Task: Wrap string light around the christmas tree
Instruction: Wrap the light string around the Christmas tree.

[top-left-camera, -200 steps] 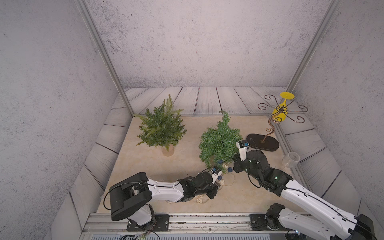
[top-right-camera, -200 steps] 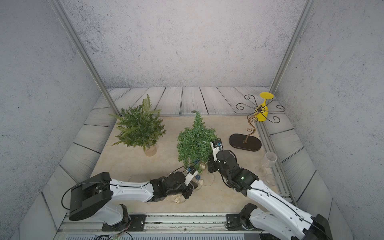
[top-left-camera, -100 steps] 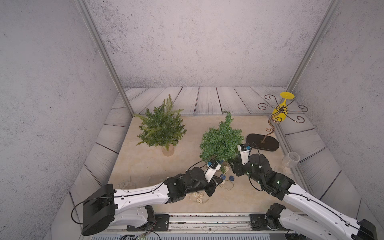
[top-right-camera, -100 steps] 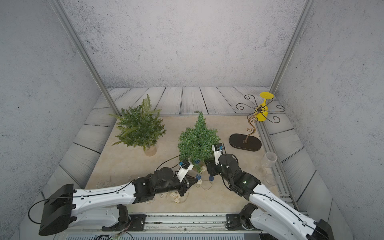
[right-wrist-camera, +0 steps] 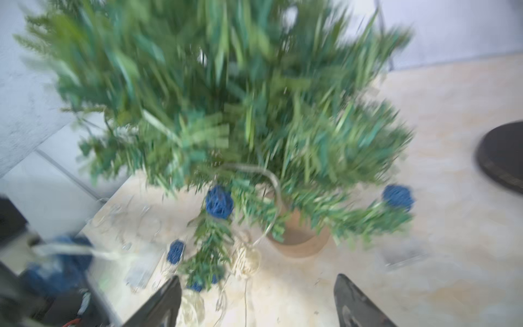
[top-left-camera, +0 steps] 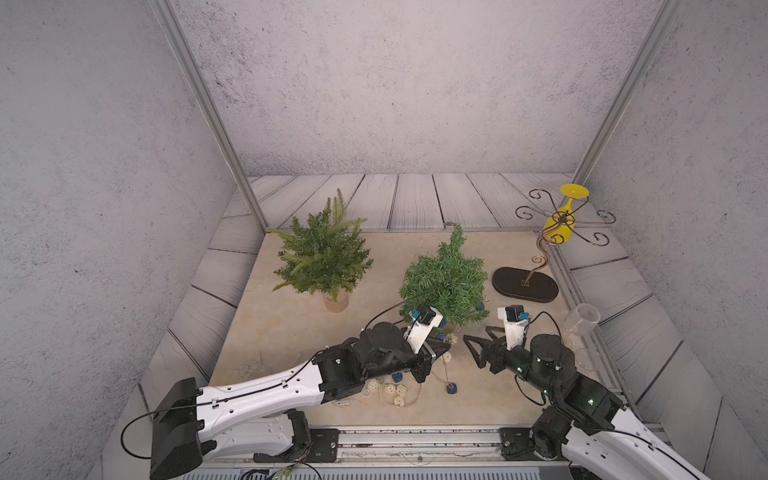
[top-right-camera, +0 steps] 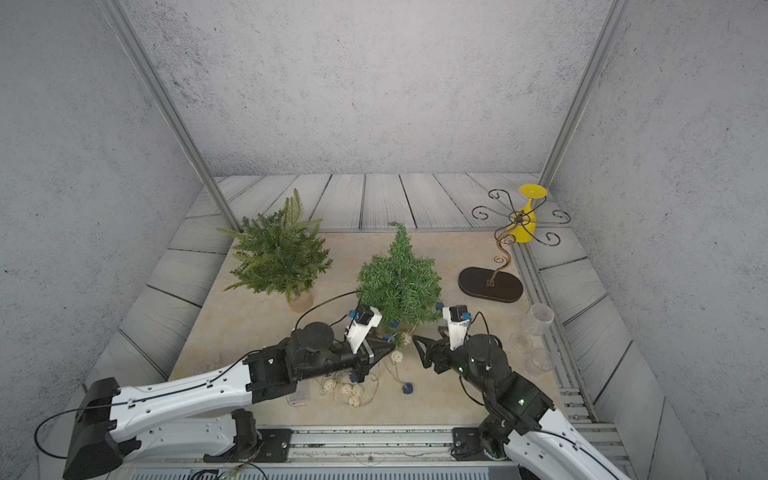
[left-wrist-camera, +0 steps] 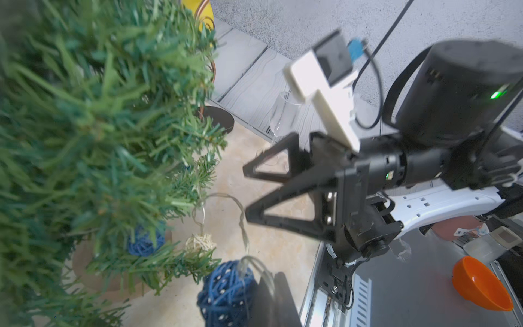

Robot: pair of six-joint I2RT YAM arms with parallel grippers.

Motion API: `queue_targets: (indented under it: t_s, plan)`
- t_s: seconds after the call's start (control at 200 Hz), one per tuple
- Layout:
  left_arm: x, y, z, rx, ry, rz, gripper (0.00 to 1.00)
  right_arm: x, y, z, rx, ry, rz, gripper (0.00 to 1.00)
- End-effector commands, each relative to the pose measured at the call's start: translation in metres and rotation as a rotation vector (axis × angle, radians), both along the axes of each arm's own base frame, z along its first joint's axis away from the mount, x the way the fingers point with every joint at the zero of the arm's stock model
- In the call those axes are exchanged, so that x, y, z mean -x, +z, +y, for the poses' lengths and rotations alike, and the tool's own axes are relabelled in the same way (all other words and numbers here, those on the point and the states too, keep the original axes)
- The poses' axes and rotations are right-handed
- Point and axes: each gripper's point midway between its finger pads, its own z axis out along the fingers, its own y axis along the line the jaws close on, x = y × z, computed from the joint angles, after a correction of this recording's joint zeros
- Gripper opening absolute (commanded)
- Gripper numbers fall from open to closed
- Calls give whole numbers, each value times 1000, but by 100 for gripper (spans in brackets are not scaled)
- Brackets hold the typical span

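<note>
Far out to the left gripper's left, a bushy green fern in a tan pot (top-left-camera: 322, 257) stands on the beige surface (top-left-camera: 270, 324). The left gripper (top-left-camera: 444, 346) is closed, and in its wrist view the thin wire of the string light of blue and cream wicker balls (top-left-camera: 390, 388) runs into its tip beside a blue ball. More of the string's balls lie loose on the surface under and behind this gripper. Others sit among the low branches of the small green christmas tree (top-left-camera: 444, 278), which stands in its pot just beyond both grippers. The right gripper (top-left-camera: 473, 351) faces the left one, jaws spread wide and holding nothing. Beyond it stands a black oval stand with a copper wire arm (top-left-camera: 525, 284), and to its right a clear wine glass (top-left-camera: 582, 320).
</note>
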Motion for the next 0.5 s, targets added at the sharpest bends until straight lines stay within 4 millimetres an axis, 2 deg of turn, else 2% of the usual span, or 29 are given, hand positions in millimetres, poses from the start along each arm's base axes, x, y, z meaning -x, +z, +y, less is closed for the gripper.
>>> queue_targets:
  t_s: [0.0,0.225,0.375,0.495]
  plan:
    - [-9,20,0,0,26,-50,0,18,-5,18,-88,122,24,85]
    - [-16,32,-7,-3,42,-77,0,45,-14,44,-159,295,2,88]
    - [-16,38,-14,11,29,-78,0,55,-19,70,-115,391,-22,88]
    - [-20,39,-15,-5,44,-88,0,55,-34,87,-89,417,-15,81]
